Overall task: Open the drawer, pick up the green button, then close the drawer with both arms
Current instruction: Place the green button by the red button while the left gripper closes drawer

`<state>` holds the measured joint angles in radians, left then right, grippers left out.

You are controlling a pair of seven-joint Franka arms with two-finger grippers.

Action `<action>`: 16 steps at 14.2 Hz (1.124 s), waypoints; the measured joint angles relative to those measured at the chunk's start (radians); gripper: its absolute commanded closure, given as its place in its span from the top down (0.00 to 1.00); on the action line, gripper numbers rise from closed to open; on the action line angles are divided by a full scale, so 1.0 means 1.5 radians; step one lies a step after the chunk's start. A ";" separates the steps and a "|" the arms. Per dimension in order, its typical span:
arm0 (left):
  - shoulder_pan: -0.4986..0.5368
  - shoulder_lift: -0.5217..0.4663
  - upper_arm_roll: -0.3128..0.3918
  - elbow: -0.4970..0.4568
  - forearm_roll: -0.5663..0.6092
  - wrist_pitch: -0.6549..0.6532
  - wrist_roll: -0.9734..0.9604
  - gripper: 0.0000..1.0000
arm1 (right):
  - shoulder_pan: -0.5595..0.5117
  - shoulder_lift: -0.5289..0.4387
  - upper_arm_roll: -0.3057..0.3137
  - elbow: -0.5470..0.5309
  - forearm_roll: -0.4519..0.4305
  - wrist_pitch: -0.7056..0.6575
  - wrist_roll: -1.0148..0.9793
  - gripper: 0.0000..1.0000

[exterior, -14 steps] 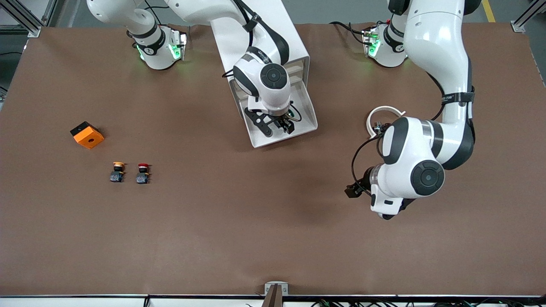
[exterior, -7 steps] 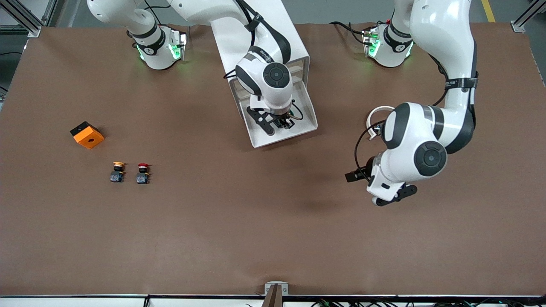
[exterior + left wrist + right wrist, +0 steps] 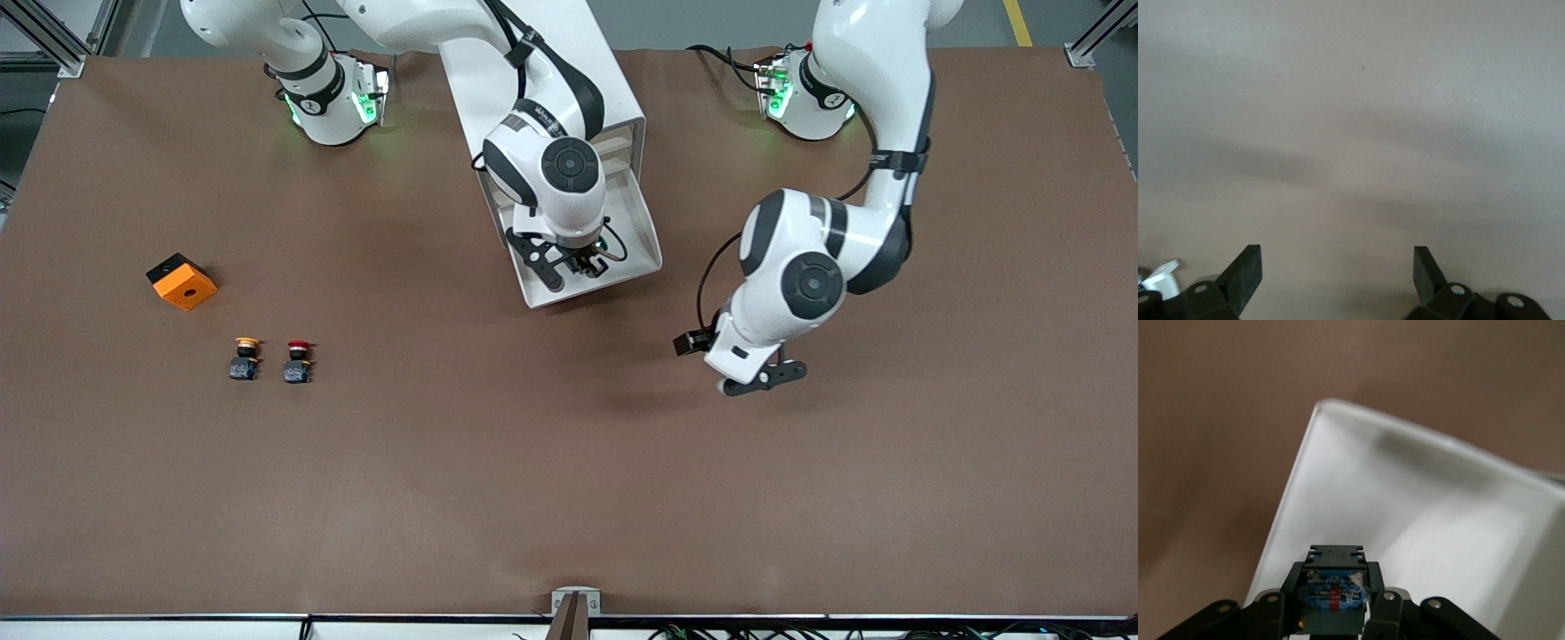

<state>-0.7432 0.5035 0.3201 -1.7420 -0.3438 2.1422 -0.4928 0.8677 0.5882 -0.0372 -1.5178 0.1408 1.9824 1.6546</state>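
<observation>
Right gripper (image 3: 589,263) is clamping the button (image 3: 1333,595) over the open drawer (image 3: 642,233); its green cap is mostly hidden. Left gripper (image 3: 1337,275) is hovering, fingers apart.

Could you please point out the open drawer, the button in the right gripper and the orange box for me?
drawer (image 3: 642,238): front view, bare floor near its side wall.
button (image 3: 1334,588): right wrist view, its dark blue body.
right gripper (image 3: 1334,613): right wrist view, between its fingertips.
orange box (image 3: 185,286): front view, top face.

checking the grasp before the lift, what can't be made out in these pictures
- Button: green cap hidden by the shut right gripper in the right wrist view; front view, the wrist covers most of it.
- Drawer: floor under the gripper hidden.
- Left gripper: open, over bare table; its fingers are hidden in the front view.
</observation>
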 measured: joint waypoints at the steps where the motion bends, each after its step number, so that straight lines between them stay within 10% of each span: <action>1: -0.003 0.000 -0.012 -0.014 0.000 0.019 0.000 1.00 | -0.021 -0.001 -0.001 0.027 0.000 -0.052 -0.031 0.30; 9: -0.010 0.035 -0.100 -0.036 0.000 0.051 -0.068 1.00 | -0.225 -0.052 -0.008 0.055 0.000 -0.234 -0.510 0.30; 16: -0.072 0.053 -0.123 -0.038 0.000 0.052 -0.168 1.00 | -0.362 -0.078 -0.010 -0.158 -0.014 0.012 -0.906 0.30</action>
<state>-0.8519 0.5827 0.1351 -1.7991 -0.3438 2.2203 -0.7447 0.3252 0.4706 -0.0523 -1.7542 0.1203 2.0009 0.2955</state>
